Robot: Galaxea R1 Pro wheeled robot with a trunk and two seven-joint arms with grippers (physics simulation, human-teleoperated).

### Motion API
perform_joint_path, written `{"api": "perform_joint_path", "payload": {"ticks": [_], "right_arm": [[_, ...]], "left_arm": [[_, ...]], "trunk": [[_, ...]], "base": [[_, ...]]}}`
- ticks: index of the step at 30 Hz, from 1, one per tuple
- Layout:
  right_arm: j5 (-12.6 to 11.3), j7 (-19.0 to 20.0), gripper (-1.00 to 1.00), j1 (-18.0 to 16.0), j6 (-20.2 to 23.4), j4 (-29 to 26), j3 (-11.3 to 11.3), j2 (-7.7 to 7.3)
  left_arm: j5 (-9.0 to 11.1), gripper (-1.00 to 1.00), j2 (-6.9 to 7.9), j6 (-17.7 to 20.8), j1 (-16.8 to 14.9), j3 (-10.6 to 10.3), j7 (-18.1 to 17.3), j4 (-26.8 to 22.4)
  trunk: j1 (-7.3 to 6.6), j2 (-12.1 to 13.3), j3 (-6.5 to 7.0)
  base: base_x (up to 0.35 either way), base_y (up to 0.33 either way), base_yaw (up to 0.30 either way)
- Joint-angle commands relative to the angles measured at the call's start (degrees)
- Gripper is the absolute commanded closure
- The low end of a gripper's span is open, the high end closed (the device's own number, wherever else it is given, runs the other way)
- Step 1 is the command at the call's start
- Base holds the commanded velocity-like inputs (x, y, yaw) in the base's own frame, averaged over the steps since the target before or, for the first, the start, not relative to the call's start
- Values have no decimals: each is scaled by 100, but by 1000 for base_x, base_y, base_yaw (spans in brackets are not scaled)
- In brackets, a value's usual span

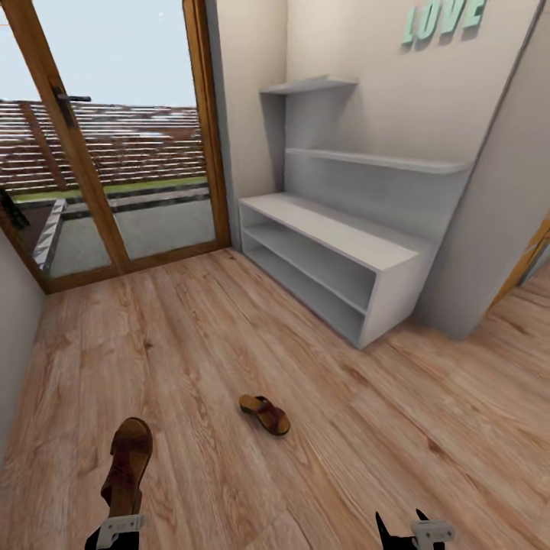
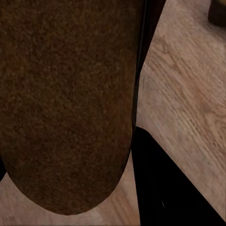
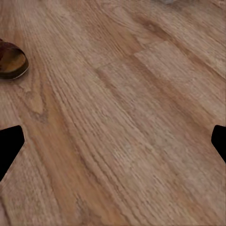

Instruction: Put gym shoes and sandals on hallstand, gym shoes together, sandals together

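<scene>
A dark-brown sandal (image 1: 128,462) stands toe-up at the lower left, with my left gripper (image 1: 120,513) shut on its lower end. In the left wrist view its brown sole (image 2: 66,103) looms close, with one black finger (image 2: 165,188) beside it. The second sandal (image 1: 264,415) lies flat on the corridor floor (image 1: 229,336) ahead of me, and appears again in the right wrist view (image 3: 12,61). My right gripper (image 1: 412,531) hangs open over bare planks, its fingertips (image 3: 9,146) wide apart. The hallstand (image 1: 336,229) stands against the far right wall, its shelves bare. The gym shoes are out of view.
A glass door in a wooden frame (image 1: 114,229) closes the corridor's far left end. A grey wall corner (image 1: 489,229) juts out right of the hallstand, with a doorway (image 1: 531,260) beyond. A side wall (image 1: 15,336) runs along the left.
</scene>
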Motion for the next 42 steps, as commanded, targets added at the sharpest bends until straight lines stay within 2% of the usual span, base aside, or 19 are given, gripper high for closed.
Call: {"api": "perform_joint_path", "payload": {"ticks": [1,8,19,42], "right_arm": [[22,45,-100,-1,-17,0,-48,4],[22,47,-100,-1,-16,0,-48,4],[22,48,-100,-1,-18,0,-48,4],[22,48,-100,-1,-18,0,-48,4]], "left_arm": [[-68,100,-1,-16,-6,57,-21,5],[-73,100,-1,-16,-6,57,-21,5],[-80,100,-1,-16,-6,57,-30,12],[-78,100,-1,-18,-6,57,-22,6]], "trunk": [[2,-2,-5],[2,-2,-5],[2,-2,-9],[2,-2,-114]], "base": [[258,161,278],[187,105,278],[13,7,278],[32,3,251]]}}
